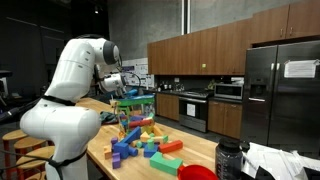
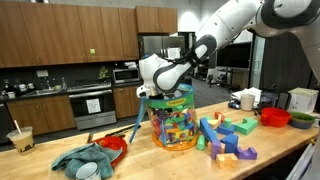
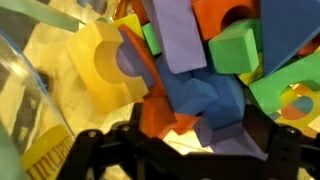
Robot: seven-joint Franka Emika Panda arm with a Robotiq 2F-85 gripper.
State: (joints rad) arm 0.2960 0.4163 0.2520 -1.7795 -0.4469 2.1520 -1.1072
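Observation:
My gripper (image 2: pixel 163 93) reaches down into the mouth of a clear plastic jar (image 2: pixel 172 125) filled with coloured foam blocks; the jar also shows in an exterior view (image 1: pixel 133 112). In the wrist view the gripper (image 3: pixel 190 152) is open, its dark fingers wide apart at the bottom. Between and just ahead of them lie an orange block (image 3: pixel 160 112), a blue block (image 3: pixel 205 100) and a purple block (image 3: pixel 180 35). A yellow block (image 3: pixel 95 65) with a half-round notch sits to the left, green blocks (image 3: pixel 235 48) to the right. No block is gripped.
Loose foam blocks (image 2: pixel 225 135) lie on the wooden counter beside the jar. A red bowl (image 2: pixel 275 117), a white mug (image 2: pixel 247 100), a teal cloth (image 2: pixel 80 160), a red dish (image 2: pixel 112 145) and a cup with a straw (image 2: pixel 20 138) stand around it. A dark jar (image 1: pixel 229 160) stands near the counter's end.

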